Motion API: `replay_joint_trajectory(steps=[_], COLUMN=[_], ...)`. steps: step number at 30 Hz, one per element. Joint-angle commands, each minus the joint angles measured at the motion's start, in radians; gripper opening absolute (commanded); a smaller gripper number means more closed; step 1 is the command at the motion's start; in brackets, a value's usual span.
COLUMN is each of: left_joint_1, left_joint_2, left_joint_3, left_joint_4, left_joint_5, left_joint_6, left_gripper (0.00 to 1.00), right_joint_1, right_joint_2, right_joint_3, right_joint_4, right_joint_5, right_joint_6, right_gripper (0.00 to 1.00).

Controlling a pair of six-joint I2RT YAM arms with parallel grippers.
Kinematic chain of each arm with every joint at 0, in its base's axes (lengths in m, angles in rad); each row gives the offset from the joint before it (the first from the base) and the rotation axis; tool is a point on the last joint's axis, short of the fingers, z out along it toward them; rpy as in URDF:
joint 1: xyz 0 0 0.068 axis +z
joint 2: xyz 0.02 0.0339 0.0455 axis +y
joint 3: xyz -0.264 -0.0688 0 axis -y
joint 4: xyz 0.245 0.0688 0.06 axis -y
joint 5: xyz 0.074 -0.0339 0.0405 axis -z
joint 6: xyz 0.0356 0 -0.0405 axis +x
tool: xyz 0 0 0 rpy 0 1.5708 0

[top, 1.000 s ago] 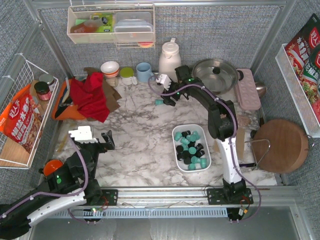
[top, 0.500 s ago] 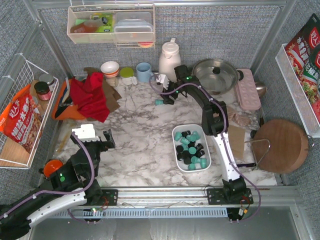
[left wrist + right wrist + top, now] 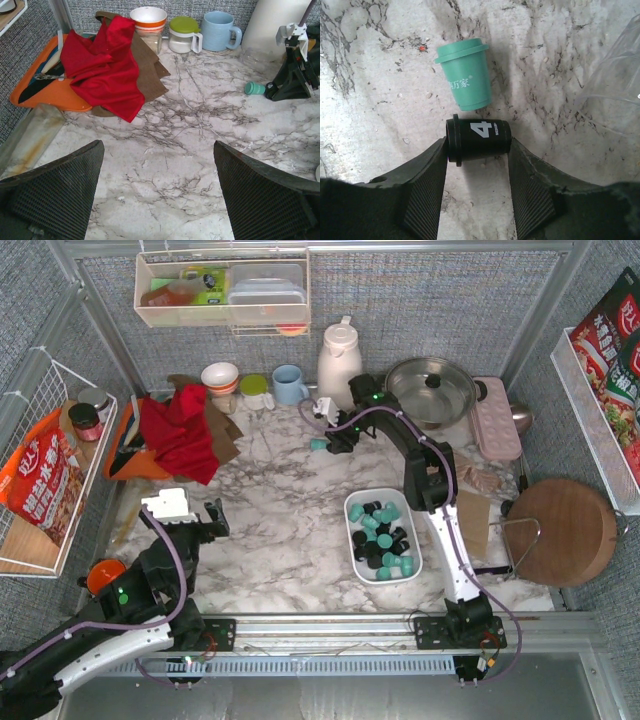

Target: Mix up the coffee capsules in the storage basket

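Now right gripper (image 3: 479, 146) pinches black capsule (image 3: 479, 137) endwise, teal capsule (image 3: 466, 75) lying just beyond; left gripper (image 3: 157, 150) wide open.

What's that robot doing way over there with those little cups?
The right gripper is reaching to the back of the table, with its fingers against both ends of a black capsule lying on its side. A teal capsule lies right beside it. Both are outside the storage basket, where the other coffee capsules, teal and black, sit in a heap. The left gripper hangs open over the table, holding nothing.
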Motion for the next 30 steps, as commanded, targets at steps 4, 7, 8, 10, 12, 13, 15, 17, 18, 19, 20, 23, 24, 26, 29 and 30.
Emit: replay_joint_trajectory(steps=[4, 7, 8, 10, 12, 13, 15, 17, 18, 19, 20, 23, 24, 26, 29, 30], left_joint_1=[0.001, 0.000, 0.001, 0.001, 0.002, 0.002, 0.002, 0.001, 0.002, 0.004, 0.005, 0.008, 0.010, 0.011, 0.011, 0.011], left_joint_2=[-0.004, -0.003, -0.003, -0.004, -0.006, -0.006, -0.006, -0.007, -0.007, -0.008, -0.009, -0.016, -0.021, -0.034, -0.059, -0.067], left_joint_3=[-0.002, -0.002, -0.001, 0.000, 0.000, 0.000, 0.001, 0.001, 0.001, 0.001, 0.003, 0.005, 0.007, 0.007, 0.004, 0.002], left_joint_4=[0.021, 0.019, 0.020, 0.018, 0.019, 0.020, 0.021, 0.026, 0.028, 0.032, 0.037, 0.041, 0.041, 0.039, 0.045, 0.048], left_joint_5=[0.008, 0.009, 0.010, 0.012, 0.014, 0.014, 0.020, 0.028, 0.033, 0.036, 0.041, 0.069, 0.075, 0.084, 0.095, 0.101], left_joint_6=[0.005, 0.003, 0.003, 0.002, 0.002, 0.002, 0.002, 0.004, 0.007, 0.010, 0.012, 0.009, 0.008, -0.001, -0.007, -0.008], left_gripper=[0.99, 0.99, 0.99, 0.99, 0.99, 0.99, 0.99, 0.99, 0.99, 0.99, 0.99, 0.99, 0.99, 0.99, 0.99, 0.99], right_joint_1=[0.010, 0.010, 0.011, 0.011, 0.010, 0.010, 0.010, 0.012, 0.011, 0.011, 0.012, 0.023, 0.028, 0.047, 0.090, 0.108], right_joint_2=[-0.049, -0.080, -0.099, -0.157, -0.223, -0.264, -0.352, -0.447, -0.501, -0.549, -0.602, -0.772, -0.827, -0.952, -1.119, -1.174], right_joint_3=[-0.073, -0.116, -0.141, -0.202, -0.275, -0.317, -0.418, -0.528, -0.580, -0.639, -0.698, -0.900, -0.979, -1.131, -1.318, -1.364], right_joint_4=[0.061, 0.094, 0.111, 0.165, 0.204, 0.221, 0.263, 0.302, 0.318, 0.328, 0.341, 0.418, 0.446, 0.504, 0.536, 0.532], right_joint_5=[-0.028, -0.031, -0.031, -0.031, -0.027, -0.022, -0.009, 0.015, 0.025, 0.030, 0.038, 0.086, 0.106, 0.164, 0.270, 0.302], right_joint_6=[-0.006, 0.002, 0.007, 0.028, 0.048, 0.052, 0.071, 0.104, 0.127, 0.150, 0.175, 0.304, 0.349, 0.427, 0.548, 0.587], right_gripper=[0.45, 0.41, 0.41, 0.40, 0.39, 0.39, 0.39, 0.39, 0.39, 0.38, 0.38, 0.37, 0.36, 0.36, 0.35, 0.35])
